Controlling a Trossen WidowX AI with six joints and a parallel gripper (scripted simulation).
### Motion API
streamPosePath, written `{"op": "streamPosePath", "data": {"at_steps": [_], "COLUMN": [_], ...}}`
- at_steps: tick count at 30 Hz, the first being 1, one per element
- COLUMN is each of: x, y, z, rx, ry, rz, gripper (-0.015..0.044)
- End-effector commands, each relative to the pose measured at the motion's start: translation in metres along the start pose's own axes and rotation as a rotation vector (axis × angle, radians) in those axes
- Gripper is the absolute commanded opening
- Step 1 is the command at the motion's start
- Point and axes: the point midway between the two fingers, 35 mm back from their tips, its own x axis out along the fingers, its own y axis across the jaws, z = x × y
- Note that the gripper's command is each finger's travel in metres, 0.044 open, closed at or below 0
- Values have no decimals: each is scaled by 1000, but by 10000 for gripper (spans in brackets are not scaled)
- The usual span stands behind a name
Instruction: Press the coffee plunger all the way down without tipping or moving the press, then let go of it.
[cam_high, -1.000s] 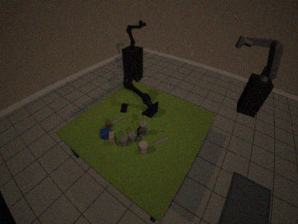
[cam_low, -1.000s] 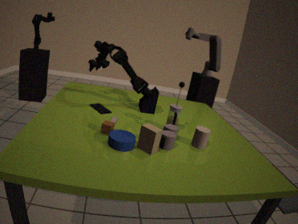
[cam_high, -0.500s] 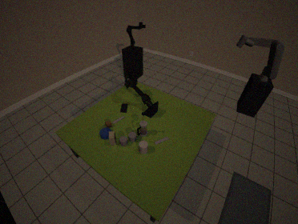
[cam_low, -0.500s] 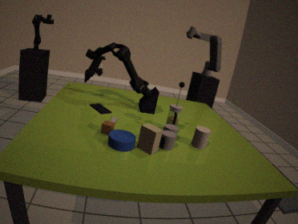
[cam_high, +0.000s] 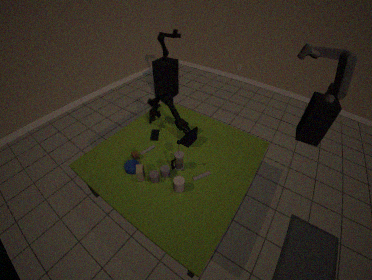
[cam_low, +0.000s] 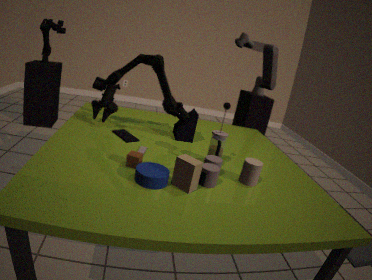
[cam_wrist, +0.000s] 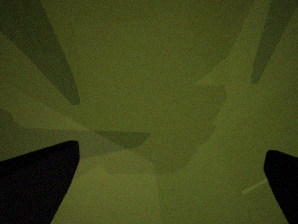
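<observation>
The coffee press (cam_high: 179, 161) (cam_low: 217, 149) stands upright, glass-bodied with a pale lid and a dark handle. Its plunger is up: a thin rod rises well above the lid to a round dark knob (cam_low: 227, 106). My gripper (cam_low: 99, 119) (cam_wrist: 172, 155) is open and empty, pointing down low over the far left part of the table in the exterior view, well away from the press. The wrist view shows only green table top and shadows between the fingers, with no press in it.
A white cylinder (cam_high: 179, 184) (cam_low: 251, 172), two greyish mugs (cam_high: 154, 176) (cam_low: 213, 161), a beige box (cam_high: 140, 172) (cam_low: 187, 173) and a blue round tub (cam_high: 131, 167) (cam_low: 152, 175) stand near the press. A brown block (cam_low: 134, 159) and black slab (cam_high: 155, 134) (cam_low: 125, 135) lie nearer my gripper.
</observation>
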Motion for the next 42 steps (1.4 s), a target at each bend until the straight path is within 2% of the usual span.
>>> {"op": "streamPosePath", "data": {"at_steps": [1,5,9,14,21,31,37,42], "x": [25,46,54,68,64,19,-28,-74], "y": [-39,-84,-116,-176,-265,-400,-469,-516], "z": [-18,-34,-44,-55,-63,-58,-38,-16], "rx": [-191,-408,-492,-741,-1127,-1725,-2135,-2460], "ry": [30,49,85,113,208,427,616,782], "rz": [-100,-206,-280,-391,-522,-681,-717,-678], "gripper": [440,440,440,440,440,440,440,440]}}
